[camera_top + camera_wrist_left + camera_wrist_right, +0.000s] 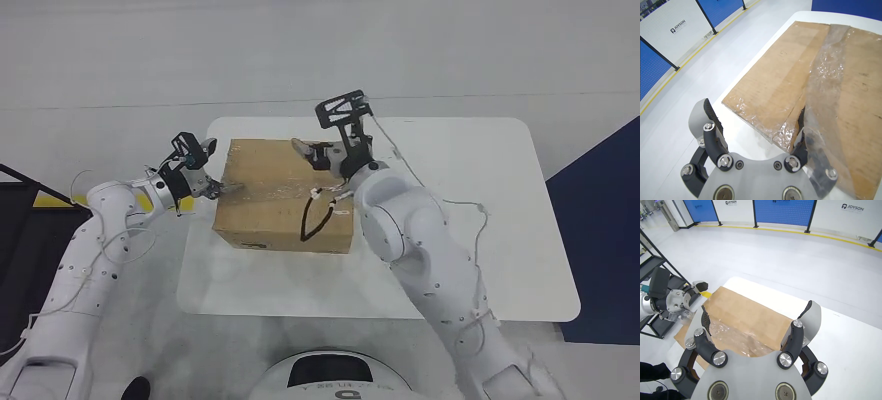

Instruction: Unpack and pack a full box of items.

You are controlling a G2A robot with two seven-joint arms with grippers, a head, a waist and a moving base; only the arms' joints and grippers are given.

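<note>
Overhead, the closed box [285,195] sat on the worktop [480,200], and closer in, the left wrist view showed the left tool [754,107] spread wide at its end, loose tape [829,75] seemingly stuck to one finger [799,153], while the right tool [757,307] gaped empty above it.

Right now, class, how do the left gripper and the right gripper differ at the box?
The left gripper sits at the cardboard box's end edge; the right gripper hangs over its far top edge. Loose clear tape drapes one side of the left gripper; the right gripper carries nothing. Both have open jaws.
</note>
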